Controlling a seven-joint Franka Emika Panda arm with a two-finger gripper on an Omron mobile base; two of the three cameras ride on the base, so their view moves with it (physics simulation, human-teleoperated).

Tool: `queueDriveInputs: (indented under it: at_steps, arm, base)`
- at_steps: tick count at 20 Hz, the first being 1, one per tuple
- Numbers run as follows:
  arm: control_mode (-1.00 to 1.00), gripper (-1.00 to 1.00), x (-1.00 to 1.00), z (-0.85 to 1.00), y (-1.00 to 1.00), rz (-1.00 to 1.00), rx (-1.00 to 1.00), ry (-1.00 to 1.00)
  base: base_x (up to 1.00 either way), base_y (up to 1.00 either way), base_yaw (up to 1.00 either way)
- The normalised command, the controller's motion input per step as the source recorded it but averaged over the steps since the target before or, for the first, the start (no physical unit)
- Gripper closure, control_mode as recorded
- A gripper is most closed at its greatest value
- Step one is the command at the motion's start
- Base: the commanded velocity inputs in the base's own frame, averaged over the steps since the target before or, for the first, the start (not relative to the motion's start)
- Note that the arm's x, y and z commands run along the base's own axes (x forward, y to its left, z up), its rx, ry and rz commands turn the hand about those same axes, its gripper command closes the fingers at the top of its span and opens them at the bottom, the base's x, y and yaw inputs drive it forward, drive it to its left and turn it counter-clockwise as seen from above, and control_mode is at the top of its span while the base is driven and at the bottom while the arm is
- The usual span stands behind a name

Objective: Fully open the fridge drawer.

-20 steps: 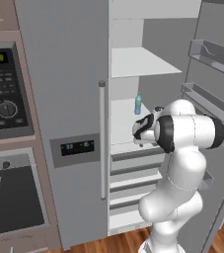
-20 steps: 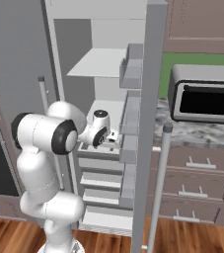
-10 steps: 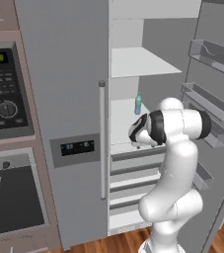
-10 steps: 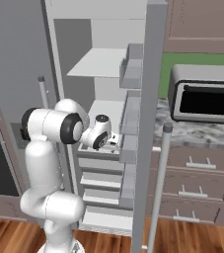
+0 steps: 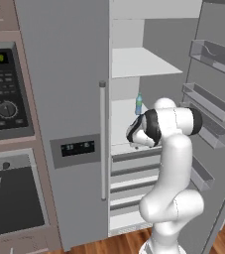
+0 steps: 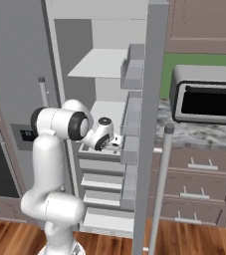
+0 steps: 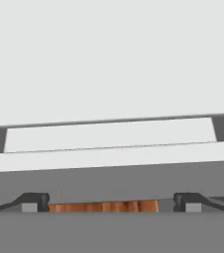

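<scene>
The fridge [image 5: 64, 74] stands with its right door swung open. Its top fridge drawer [image 5: 120, 151] heads a stack of alike white drawers [image 6: 102, 182]. My gripper [image 5: 134, 138] hangs at that drawer's front edge, also seen from the other side as gripper [image 6: 115, 143]. In the hand view the drawer's flat white top [image 7: 108, 136] and grey front strip [image 7: 108, 175] lie just past my gripper [image 7: 111, 201]. The fingertips [image 7: 34, 200] stand wide apart, open, with nothing between them. Brown floor shows below the strip.
A small blue bottle [image 5: 139, 105] stands on the shelf above the drawers. The open door [image 5: 213, 149] with grey bins [image 5: 215, 52] is close on the right of my arm. An oven panel [image 5: 5, 89] sits left; a microwave [image 6: 206, 99] rests on the counter.
My elbow has swung toward the fridge and my hand has eased slightly lower and inward at the drawer's front. The drawer itself shows no clear shift.
</scene>
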Motion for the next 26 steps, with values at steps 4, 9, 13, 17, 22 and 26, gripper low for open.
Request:
queueDriveInputs:
  at_steps: [4,9,13,17,22,26]
  arm:
    - [-1.00,-1.00,0.31,-0.28,0.00,0.00,0.00,0.00]
    - [-1.00,-1.00,0.20,-0.32,0.00,0.00,0.00,0.00]
    - [-1.00,-1.00,0.04,-0.34,0.00,0.00,0.00,0.00]
    - [-1.00,-1.00,-0.05,-0.37,0.00,0.00,0.00,0.01]
    - [-1.00,-1.00,-0.90,-0.43,-0.06,0.00,0.00,0.14]
    - [-1.00,-1.00,-1.00,-0.46,-0.11,0.00,0.00,0.13]
  base:
    - [0.00,0.00,0.00]
    - [0.00,0.00,0.00]
    - [0.00,0.00,0.00]
    - [0.00,0.00,0.00]
    - [0.00,0.00,0.00]
    - [0.00,0.00,0.00]
